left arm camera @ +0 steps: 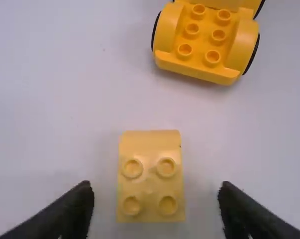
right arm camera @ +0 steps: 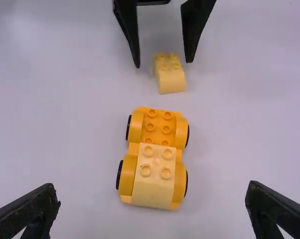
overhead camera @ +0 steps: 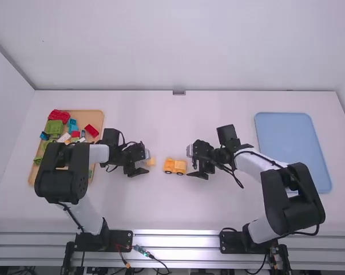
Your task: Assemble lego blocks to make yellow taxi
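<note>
Loose yellow block | left end effector | spread wide around | seemingly apart

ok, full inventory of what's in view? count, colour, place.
Wheeled base: 1, orange-yellow, table between the grippers
Mounted block: 1, pale yellow, base's end nearer right gripper
Loose block: 1, pale yellow, table by left gripper
Assorted blocks: several, count unclear, red/green/blue/white, tan tray
Tan tray: 1, table's left
Blue tray: 1, table's right
Table: 1, white, under everything
Arms: 2, white/black, left and right
Grippers: 2, black, left and right, open
</note>
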Controlling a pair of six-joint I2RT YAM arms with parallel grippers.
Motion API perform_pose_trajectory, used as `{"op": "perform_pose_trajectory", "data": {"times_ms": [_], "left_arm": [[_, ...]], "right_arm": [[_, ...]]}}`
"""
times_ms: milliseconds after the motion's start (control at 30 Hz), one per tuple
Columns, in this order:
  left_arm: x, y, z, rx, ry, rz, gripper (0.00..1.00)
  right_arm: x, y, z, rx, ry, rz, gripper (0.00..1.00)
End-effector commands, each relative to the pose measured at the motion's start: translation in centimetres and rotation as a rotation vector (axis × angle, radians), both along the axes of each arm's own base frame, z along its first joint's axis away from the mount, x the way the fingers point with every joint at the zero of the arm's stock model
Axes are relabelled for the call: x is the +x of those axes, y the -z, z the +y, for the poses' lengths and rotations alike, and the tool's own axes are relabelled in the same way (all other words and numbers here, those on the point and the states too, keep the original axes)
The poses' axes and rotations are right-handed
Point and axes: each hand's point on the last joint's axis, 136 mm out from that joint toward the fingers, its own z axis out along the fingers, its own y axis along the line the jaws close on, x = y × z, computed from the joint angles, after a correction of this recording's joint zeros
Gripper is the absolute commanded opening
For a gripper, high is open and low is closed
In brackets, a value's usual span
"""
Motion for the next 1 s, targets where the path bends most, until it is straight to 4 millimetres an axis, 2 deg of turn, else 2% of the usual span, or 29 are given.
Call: {"op": "perform_pose_trajectory", "data": {"times_ms": [0, 167, 233, 333, 467, 667, 767, 967], "left_arm": [[-0.3, 0.3, 0.1, -0.001, -0.009, 0.029, 0.99], [0.2, -0.6, 0.4, 0.008, -0.044, 0.088, 0.99], [1.5, -1.4, 0.9, 0.03, -0.167, 0.183, 0.99], [2.3, -1.9, 1.4, 0.126, -0.238, 0.243, 0.99], [2.3, -2.5, -0.1, 0.245, -0.181, 0.238, 0.99], [2.3, -1.7, -0.7, 0.498, -0.239, 0.193, 0.99], [1.6, -1.1, -1.1, 0.604, -0.174, 0.139, 0.99], [0.9, -0.8, -0.6, 0.674, -0.121, 0.126, 0.99]], "right_arm": [[-0.5, -0.4, 0.1, 0.016, -0.011, -0.001, 0.99], [-0.5, -0.4, 0.1, 0.016, -0.011, -0.003, 0.99], [-0.4, -0.5, 0.2, 0.018, -0.011, -0.006, 0.99], [-0.3, -0.5, 0.2, 0.019, -0.01, -0.009, 0.99], [0.0, -0.4, 0.1, 0.012, 0.027, 0.015, 0.99], [-0.1, 0.2, -0.3, -0.026, 0.033, 0.02, 0.99], [-0.5, 0.8, -0.5, -0.033, 0.021, 0.016, 0.99], [-2.0, 1.3, -0.2, 0.107, -0.013, -0.024, 0.99]]}}
